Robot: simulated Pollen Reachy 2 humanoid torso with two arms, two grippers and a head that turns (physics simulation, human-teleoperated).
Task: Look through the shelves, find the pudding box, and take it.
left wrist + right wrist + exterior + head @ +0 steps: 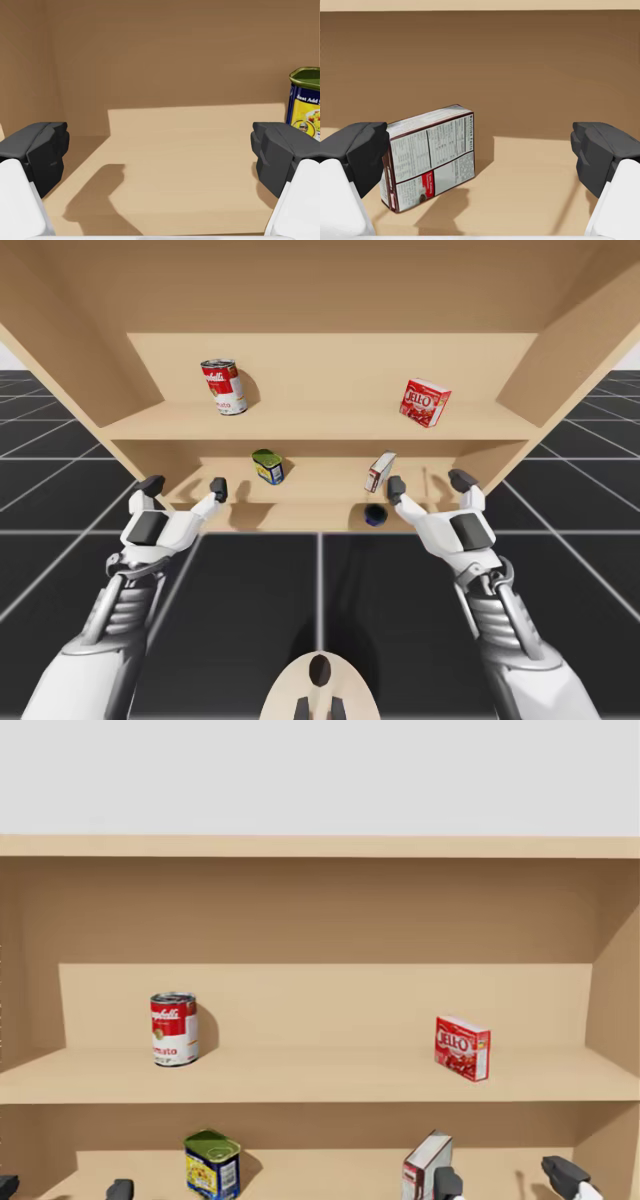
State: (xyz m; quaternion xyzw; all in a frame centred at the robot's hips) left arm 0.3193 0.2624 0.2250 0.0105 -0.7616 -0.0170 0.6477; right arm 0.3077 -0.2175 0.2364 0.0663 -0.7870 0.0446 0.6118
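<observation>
A pale wooden shelf unit [320,370] stood on a dark tiled floor [250,590] crossed by light grid lines, with a plain grey backdrop above. Its upper board [320,1078] carried a red-and-white cylindrical can [174,1028] and a red cardboard box [462,1048], well apart. On the lower board [530,175] sat a blue-and-yellow tin with a green top [212,1164] and the brown-edged grey-white pudding box [427,155]. The box stood on a narrow edge, just ahead of my right gripper [428,483], near its left finger. Its printed broad face turned toward that gripper, and its long side ran obliquely toward the back wall. Both the right gripper and my left gripper [185,485] were spread wide, grasping nothing.
</observation>
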